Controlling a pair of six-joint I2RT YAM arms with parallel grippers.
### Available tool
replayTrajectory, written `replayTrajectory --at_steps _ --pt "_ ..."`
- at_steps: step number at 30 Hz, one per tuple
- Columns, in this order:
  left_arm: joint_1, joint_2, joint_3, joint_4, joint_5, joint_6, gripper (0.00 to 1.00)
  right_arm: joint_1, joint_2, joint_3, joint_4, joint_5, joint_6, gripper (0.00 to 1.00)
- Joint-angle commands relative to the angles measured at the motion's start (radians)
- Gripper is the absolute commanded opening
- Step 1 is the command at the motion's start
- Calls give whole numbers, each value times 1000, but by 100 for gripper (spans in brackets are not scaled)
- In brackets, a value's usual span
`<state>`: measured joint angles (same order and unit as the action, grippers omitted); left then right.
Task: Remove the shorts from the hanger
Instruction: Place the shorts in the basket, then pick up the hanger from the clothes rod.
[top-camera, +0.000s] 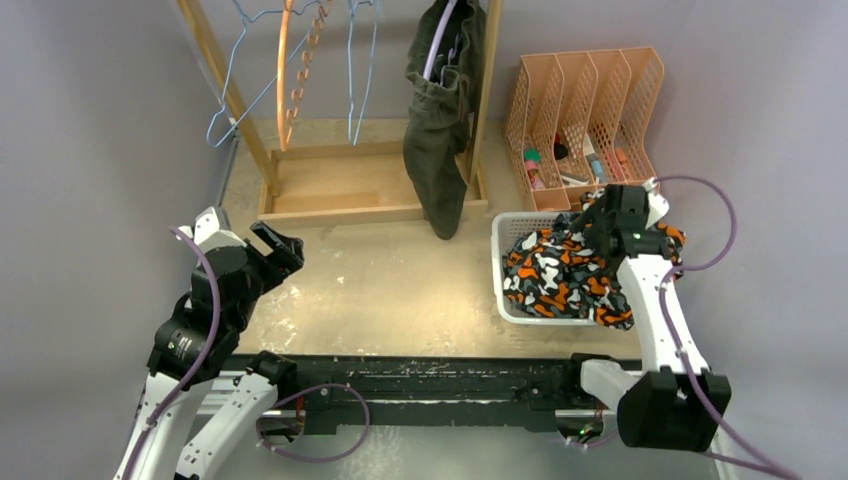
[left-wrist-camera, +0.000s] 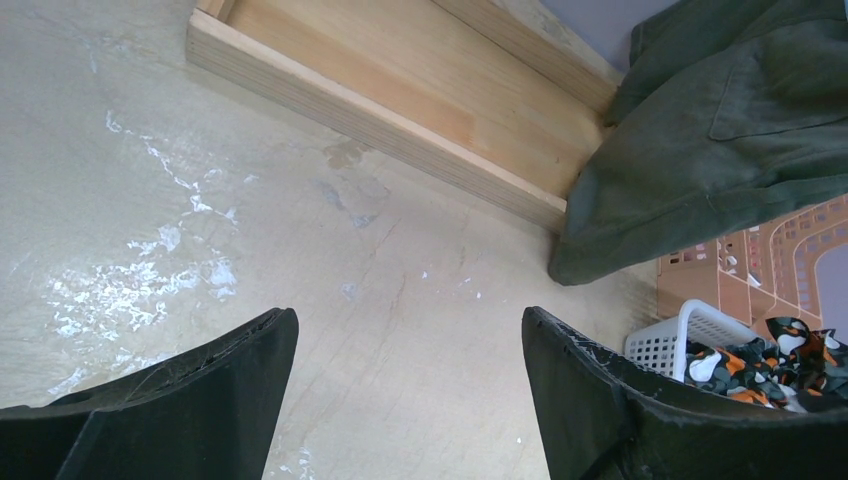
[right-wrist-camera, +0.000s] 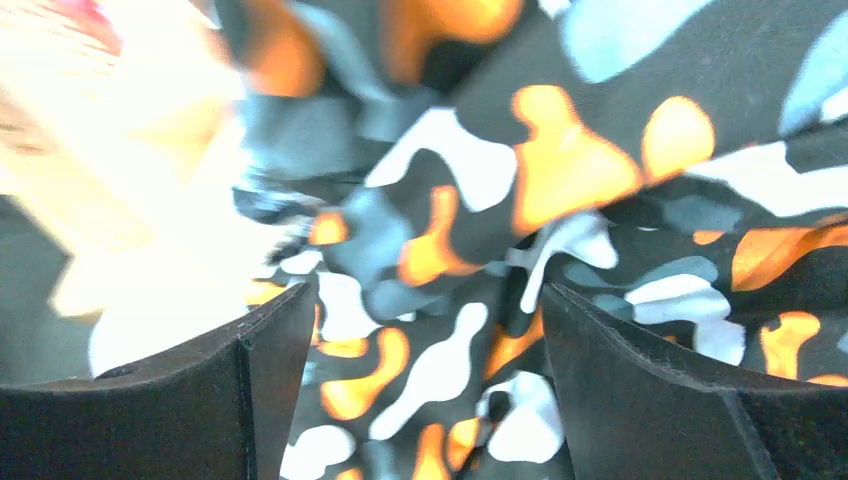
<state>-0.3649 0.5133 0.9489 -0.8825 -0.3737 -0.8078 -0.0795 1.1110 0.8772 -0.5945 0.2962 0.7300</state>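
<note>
Olive-green shorts (top-camera: 438, 140) draped over a pale hanger (top-camera: 441, 40) at the right end of the wooden rack (top-camera: 330, 190), dangling past the rack's front board, hem low over the desk (top-camera: 400, 290); contact with the desk not clear. Camo shorts (top-camera: 555, 275) in orange, black and white heaped in a white basket (top-camera: 512, 222) on the right side of the desk, spilling over its near right rim. Right gripper (top-camera: 612, 212) poised directly over that heap at the basket's far side, fingers spread wide in the wrist view, blurred printed fabric showing in the gap and beyond, nothing pinched as far as visible. Left gripper (top-camera: 283, 247) well apart from all clothing, raised over the left part of the desk near the rack's front left corner, fingers likewise spread, desk surface showing between them; olive hem and basket corner visible off to the right in its wrist view. Two blue wire hangers (top-camera: 240, 95) and an orange hanger (top-camera: 288, 75) hanging on the rack's left half. Peach file holder (top-camera: 585, 90) standing just behind the basket, small items in its slots.
</note>
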Motion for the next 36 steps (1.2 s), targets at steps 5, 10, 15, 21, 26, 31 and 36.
replayTrajectory --at_steps 5,10,15,21,26,31,36 --pt "5 33 -15 74 10 13 82 1 -209 247 48 -213 -222 84" --pt "5 34 -26 85 6 21 82 1 -259 229 174 -617 -234 78" --pt "6 33 -37 89 1 18 82 18 -261 216 315 -853 -186 75" --pt "6 22 -44 93 -22 7 84 239 -162 365 255 -680 -225 75" --pt "6 20 -24 66 -36 16 85 436 -40 552 165 -385 -262 75" --pt "6 0 -19 56 -52 18 85 600 108 752 128 -153 -273 74" --pt "6 -13 -12 45 -57 20 85 665 252 963 88 -54 -283 73"
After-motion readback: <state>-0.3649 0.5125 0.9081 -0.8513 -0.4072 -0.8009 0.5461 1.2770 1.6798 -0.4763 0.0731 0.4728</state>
